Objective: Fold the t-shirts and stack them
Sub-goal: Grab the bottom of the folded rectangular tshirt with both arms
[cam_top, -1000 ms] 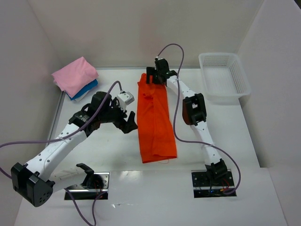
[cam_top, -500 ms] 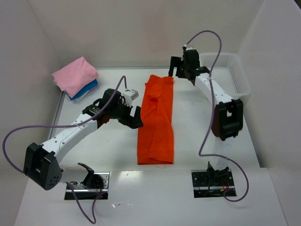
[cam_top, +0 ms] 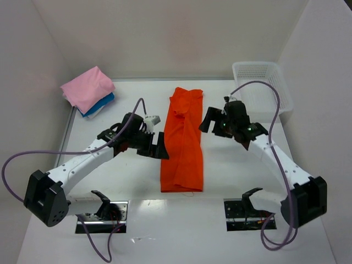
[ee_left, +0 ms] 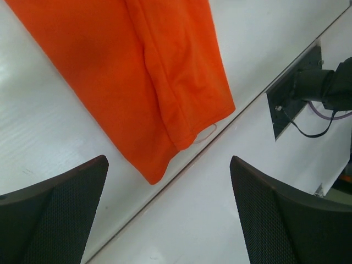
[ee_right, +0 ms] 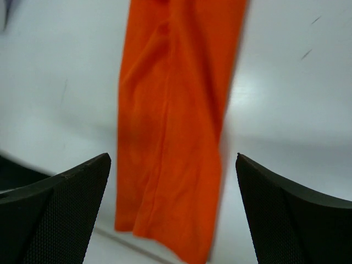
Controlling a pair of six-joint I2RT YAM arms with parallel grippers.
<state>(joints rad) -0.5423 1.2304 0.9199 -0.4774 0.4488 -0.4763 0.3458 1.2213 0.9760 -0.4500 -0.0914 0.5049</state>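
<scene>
Our left pincer (cam_top: 160,146) is released, its fingers (ee_left: 66,212) spread wide with nothing between them. It hangs just beside the left edge of the orange t-shirt (cam_top: 183,140), about midway along its length. Our right pincer (cam_top: 211,121) is likewise released and empty, on the other side of the shirt and a little apart from its right edge. In both wrist views we see the dark finger pads at the bottom corners and the orange cloth lying beyond them.

The orange t-shirt is folded lengthwise into a long narrow strip. It lies flat down the middle of the white worktop (cam_top: 137,179), its near hem close to the front edge and its far end a little rumpled. A lengthwise crease runs along it.

Farther back, at the far left corner, we see the pink t-shirt (cam_top: 88,88) folded on top of the blue t-shirt (cam_top: 102,104), well apart from the orange one. At the far right stands a white mesh basket (cam_top: 261,91).
</scene>
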